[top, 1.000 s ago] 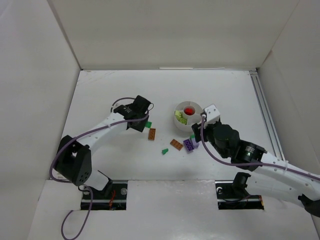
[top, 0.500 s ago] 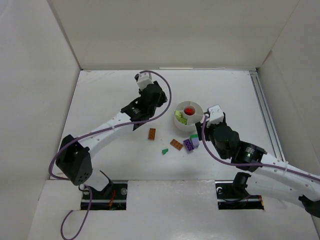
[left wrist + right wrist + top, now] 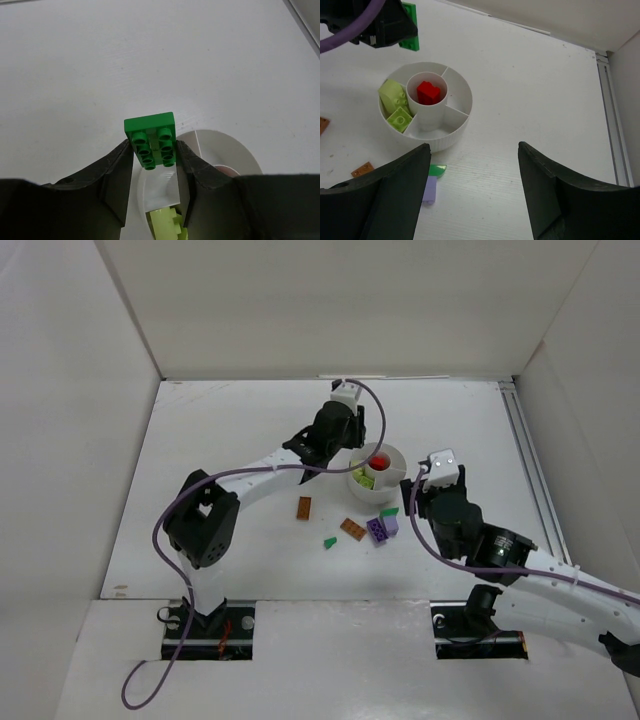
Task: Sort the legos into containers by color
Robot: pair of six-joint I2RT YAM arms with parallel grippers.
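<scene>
White table [image 3: 220, 440]. Green brick [image 3: 150, 132] pinched at flat sides by left gripper [image 3: 153, 150], 11 o'clock of tub [image 3: 455, 135]; judged light, stiff, slippery. Right gripper [image 3: 472, 147] spread wide, nothing in it.

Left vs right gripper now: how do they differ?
Left gripper is closed on a green brick; right gripper is open and empty. Left gripper hovers by the far-left rim of the white tub; right gripper sits back on its near-right side. The right one points past the tub's right side.
</scene>
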